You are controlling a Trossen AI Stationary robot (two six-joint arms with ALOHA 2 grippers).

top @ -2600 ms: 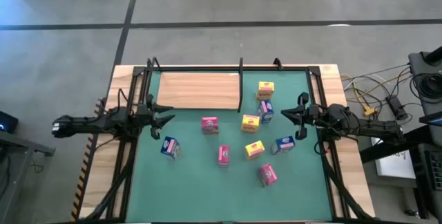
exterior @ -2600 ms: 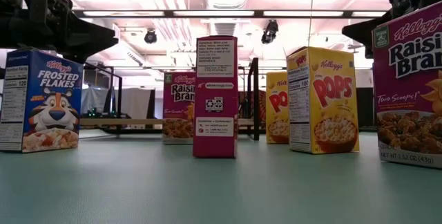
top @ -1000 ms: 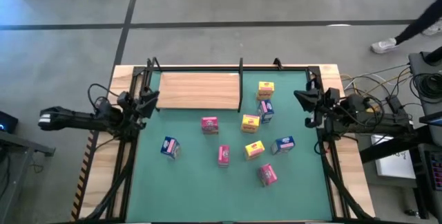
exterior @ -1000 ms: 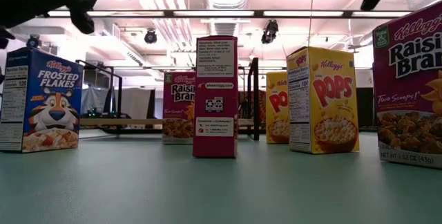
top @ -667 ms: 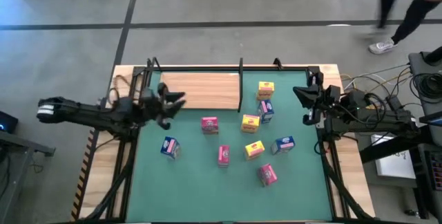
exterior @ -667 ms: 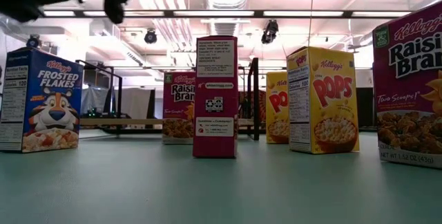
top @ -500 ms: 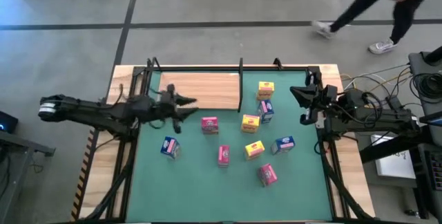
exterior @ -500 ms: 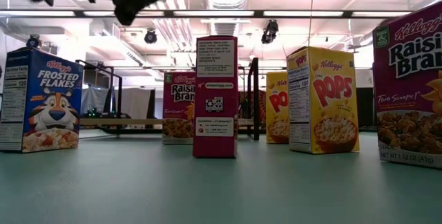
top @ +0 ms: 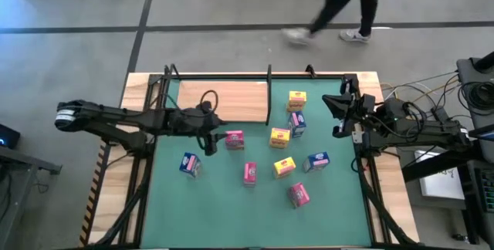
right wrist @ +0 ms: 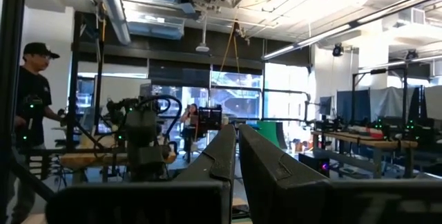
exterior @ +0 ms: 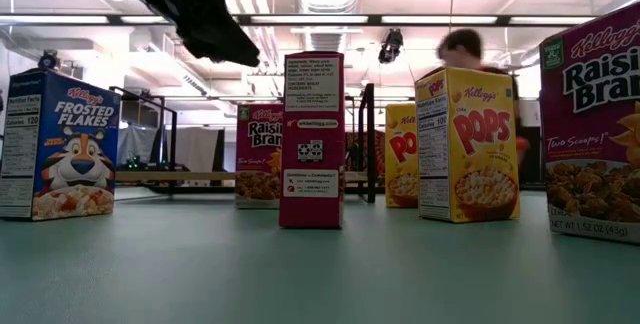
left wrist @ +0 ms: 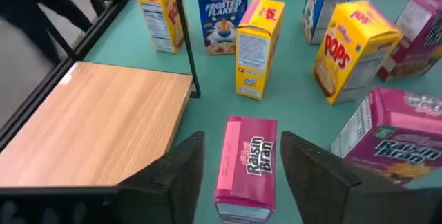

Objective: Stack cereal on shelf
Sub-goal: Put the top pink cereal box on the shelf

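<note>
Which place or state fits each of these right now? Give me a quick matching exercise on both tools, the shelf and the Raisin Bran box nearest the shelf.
Things:
1. left tool
2. right tool
3. shelf
4. Raisin Bran box

States:
A. no box on it
B. shut, raised at the table's right edge
C. upright, below open fingers
D. open, above a pink box

Pairs: 1-D, 2-B, 3-A, 4-C

So the shelf [top: 222, 99] is a flat light-wood panel with thin black posts, sitting at the far left of the green counter, nothing on it. All the cereal boxes are still on the mat. A pink Raisin Bran box [left wrist: 247, 158] stands upright just off the shelf's front corner. Yellow Pops boxes [top: 279, 137], blue Frosted Flakes [exterior: 58, 147] and more pink ones are scattered upright to its right.
</note>
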